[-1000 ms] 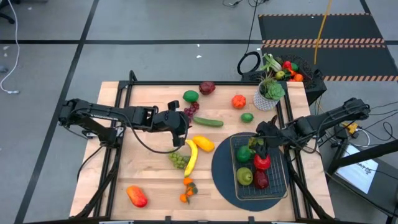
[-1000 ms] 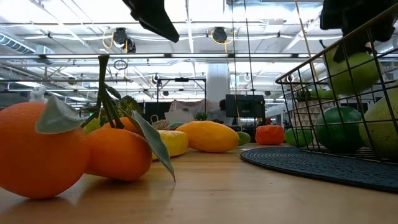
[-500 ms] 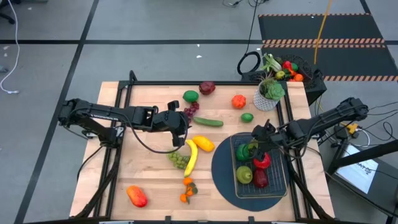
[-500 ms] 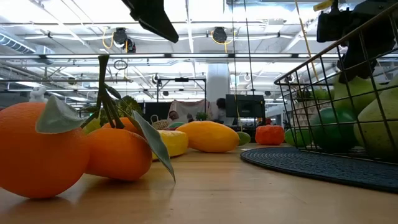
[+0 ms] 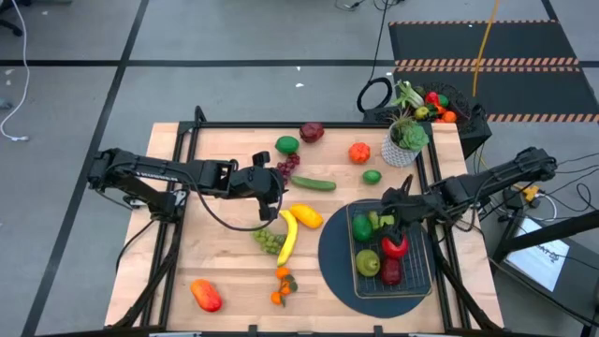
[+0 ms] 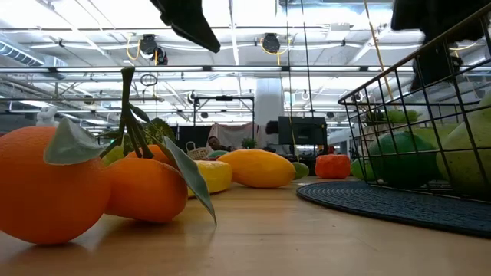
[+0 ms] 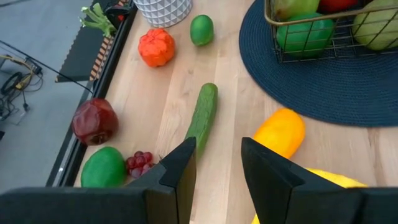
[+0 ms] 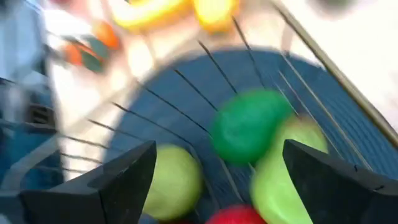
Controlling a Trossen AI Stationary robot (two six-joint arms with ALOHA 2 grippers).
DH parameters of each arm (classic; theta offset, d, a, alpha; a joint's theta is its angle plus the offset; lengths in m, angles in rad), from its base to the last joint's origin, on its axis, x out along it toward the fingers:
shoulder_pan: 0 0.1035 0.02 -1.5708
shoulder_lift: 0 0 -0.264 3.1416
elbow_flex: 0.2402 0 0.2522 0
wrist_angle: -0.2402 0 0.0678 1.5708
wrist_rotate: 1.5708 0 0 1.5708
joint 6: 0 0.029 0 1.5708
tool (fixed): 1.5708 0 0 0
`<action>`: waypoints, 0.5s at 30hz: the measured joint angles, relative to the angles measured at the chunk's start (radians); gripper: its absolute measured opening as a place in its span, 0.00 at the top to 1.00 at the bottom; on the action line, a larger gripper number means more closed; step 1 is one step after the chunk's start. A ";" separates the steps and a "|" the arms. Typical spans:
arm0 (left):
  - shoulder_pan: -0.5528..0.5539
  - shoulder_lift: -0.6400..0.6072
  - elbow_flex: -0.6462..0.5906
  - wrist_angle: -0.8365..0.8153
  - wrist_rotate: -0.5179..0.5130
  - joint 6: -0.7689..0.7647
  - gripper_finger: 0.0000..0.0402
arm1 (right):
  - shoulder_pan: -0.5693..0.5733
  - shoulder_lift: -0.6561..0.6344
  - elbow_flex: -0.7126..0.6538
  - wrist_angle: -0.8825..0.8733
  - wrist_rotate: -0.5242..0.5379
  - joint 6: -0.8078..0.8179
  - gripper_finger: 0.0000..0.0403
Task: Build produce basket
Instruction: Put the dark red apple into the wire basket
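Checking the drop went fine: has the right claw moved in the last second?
Yes. The right claw swung slightly toward the table's middle, then back, staying over the basket's far end.

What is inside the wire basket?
The basket holds green fruit, a pear and red fruit. The right tool covers part of it.

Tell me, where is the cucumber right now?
In the high view, the cucumber lies on the bare wood near mid-table, between the purple grapes and the lime.

Yellow banana (image 5: 287,236), green cucumber (image 5: 313,183), bronze basket (image 5: 430,272) on navy mat (image 5: 332,253)
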 joint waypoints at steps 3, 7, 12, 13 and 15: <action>0.000 0.000 0.000 0.000 0.000 0.039 0.68 | -0.013 -0.030 0.000 0.129 0.005 -0.037 0.15; 0.001 0.000 0.000 0.001 0.000 0.100 0.68 | -0.049 -0.033 0.000 0.328 0.069 -0.158 0.15; 0.013 0.000 0.000 0.001 0.000 0.181 0.68 | -0.152 0.009 0.001 0.485 0.207 -0.351 0.15; 0.015 0.000 0.000 0.000 0.000 0.190 0.68 | -0.184 0.019 0.001 0.503 0.230 -0.382 0.15; 0.020 0.000 0.000 0.001 0.001 0.199 0.68 | -0.253 0.041 0.001 0.529 0.259 -0.431 0.15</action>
